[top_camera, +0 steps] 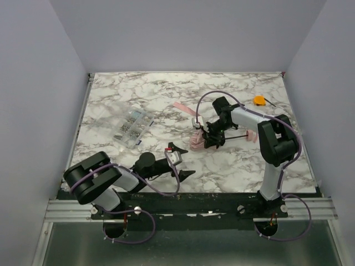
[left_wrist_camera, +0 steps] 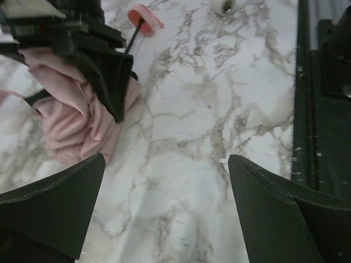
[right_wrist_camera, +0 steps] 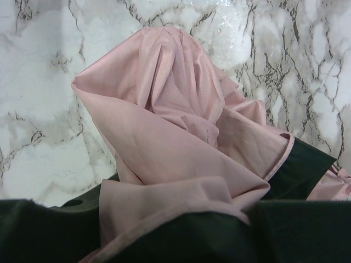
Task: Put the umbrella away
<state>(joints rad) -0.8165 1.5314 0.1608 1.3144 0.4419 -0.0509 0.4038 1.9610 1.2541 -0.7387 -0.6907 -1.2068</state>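
Umbrella [right_wrist_camera: 175, 137] — crumpled pink fabric, seemingly thin

Umbrella [top_camera: 197, 138]: pale pink compact folding type. Canopy [right_wrist_camera: 175, 137] is collapsed into a loose, creased bundle resting on the marble tabletop [top_camera: 238, 166], its folds bunched between and draped over the fingers of the right hand [top_camera: 211, 137]. Slim dark shaft [top_camera: 236, 135] runs behind that hand to a small pink handle [left_wrist_camera: 143, 13]. Pink strap [top_camera: 181, 105] lies flat just beyond the hand.

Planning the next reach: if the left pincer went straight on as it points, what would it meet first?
Likely bare table; the umbrella lies left of its line, though depth is unclear.
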